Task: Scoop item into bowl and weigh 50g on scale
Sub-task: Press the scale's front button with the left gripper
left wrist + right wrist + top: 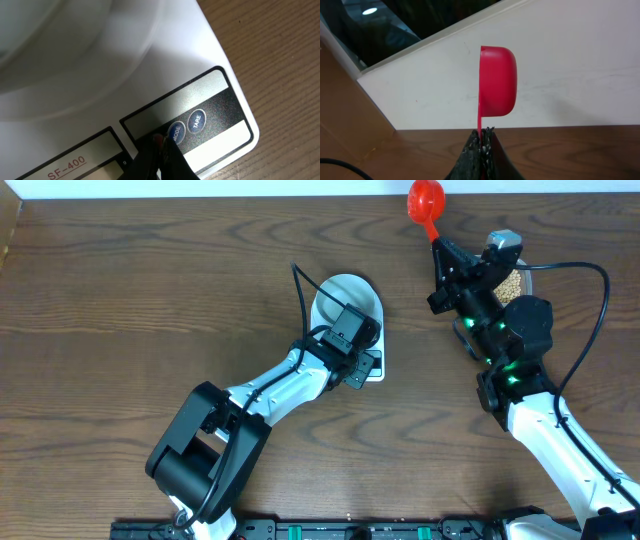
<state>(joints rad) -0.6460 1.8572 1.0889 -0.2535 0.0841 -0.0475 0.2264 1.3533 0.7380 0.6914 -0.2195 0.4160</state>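
Two tools are in use, and both are clenched. The left tool has its jaws closed together with nothing between them. Its tips sit at the edge of the MODE button, with the TARE button just beyond; whether the tips bear on the button cannot be told. The scale lies directly under this tool. The bowl sits on the scale's platform just ahead of the tips, and no beans show in its visible part. The right tool grasps the red scoop by its handle. The cup stands straight ahead of the tips, turned on edge and raised clear of the counter. The beans lie close beside the right tool, partly hidden by its arm. Judged step: setting up the scale with the empty bowl, before the first scoop. The next move likely calls for a zeroed reading; the display cannot be read here. The right tool must then level the cup, lower it into the beans, and carry the load across to the bowl without spilling.
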